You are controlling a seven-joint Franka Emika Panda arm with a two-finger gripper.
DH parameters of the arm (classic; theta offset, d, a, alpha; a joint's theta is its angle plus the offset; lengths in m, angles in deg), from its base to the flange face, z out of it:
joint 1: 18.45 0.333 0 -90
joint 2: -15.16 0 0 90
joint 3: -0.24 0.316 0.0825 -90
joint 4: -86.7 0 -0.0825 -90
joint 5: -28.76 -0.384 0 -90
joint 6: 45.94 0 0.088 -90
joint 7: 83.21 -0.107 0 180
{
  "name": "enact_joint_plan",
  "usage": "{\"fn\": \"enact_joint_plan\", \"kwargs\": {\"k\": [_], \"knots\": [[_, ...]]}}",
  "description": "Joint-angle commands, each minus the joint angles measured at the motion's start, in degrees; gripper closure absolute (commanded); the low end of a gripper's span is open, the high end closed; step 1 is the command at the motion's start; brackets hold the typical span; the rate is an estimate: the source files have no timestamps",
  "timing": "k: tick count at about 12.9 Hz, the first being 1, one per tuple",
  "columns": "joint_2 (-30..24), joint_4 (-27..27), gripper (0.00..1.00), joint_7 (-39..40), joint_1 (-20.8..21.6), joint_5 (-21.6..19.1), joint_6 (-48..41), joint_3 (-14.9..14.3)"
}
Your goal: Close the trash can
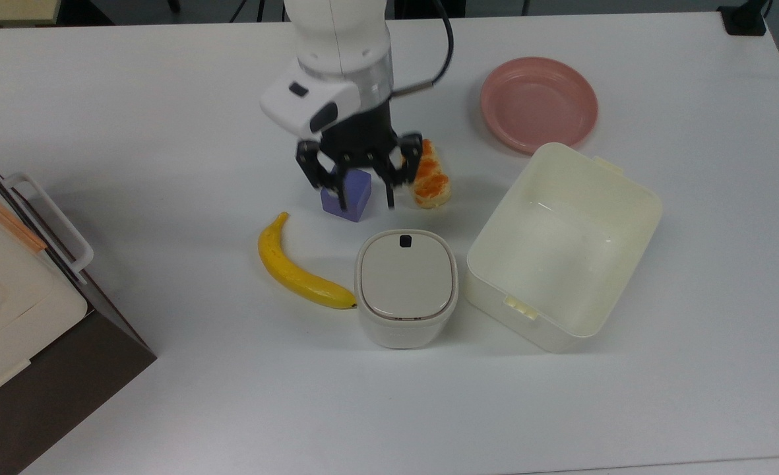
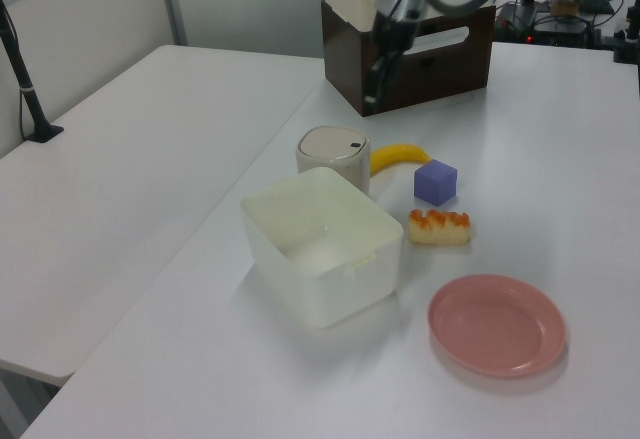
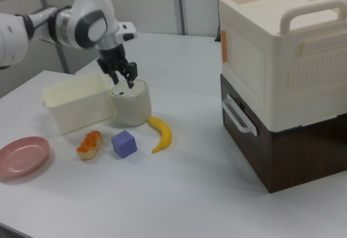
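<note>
The trash can [image 1: 405,284] is a small cream-white bin near the table's middle, between a banana and a pale tub. Its beige lid lies flat and down, with the black button [image 1: 404,241] showing on top. It also stands in the left view [image 2: 333,149] and the right view [image 3: 130,105]. My gripper [image 1: 365,196] hangs open in the air, apart from the bin and toward the top view's top. Nothing is between its black fingers. In the right view the gripper [image 3: 123,76] hovers just above the lid; in the left view the gripper [image 2: 374,89] is well above the bin.
A banana [image 1: 297,267] lies at the bin's left in the top view. A purple cube [image 1: 346,191] and an orange-topped bread piece [image 1: 429,175] sit under the gripper. A pale-yellow tub [image 1: 560,251], a pink plate [image 1: 538,102] and a brown-and-cream cabinet [image 3: 282,75] stand around.
</note>
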State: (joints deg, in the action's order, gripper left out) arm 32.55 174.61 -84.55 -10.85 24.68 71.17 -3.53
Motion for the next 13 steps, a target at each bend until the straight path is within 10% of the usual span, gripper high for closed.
{"fn": "enact_joint_plan", "kwargs": {"k": [1,13], "knots": [[-6.74,2.45,0.0,-0.6,-0.47,5.48,-15.36,-0.27],[-12.82,4.9,0.0,-4.19,-6.01,6.54,-22.98,4.47]]}}
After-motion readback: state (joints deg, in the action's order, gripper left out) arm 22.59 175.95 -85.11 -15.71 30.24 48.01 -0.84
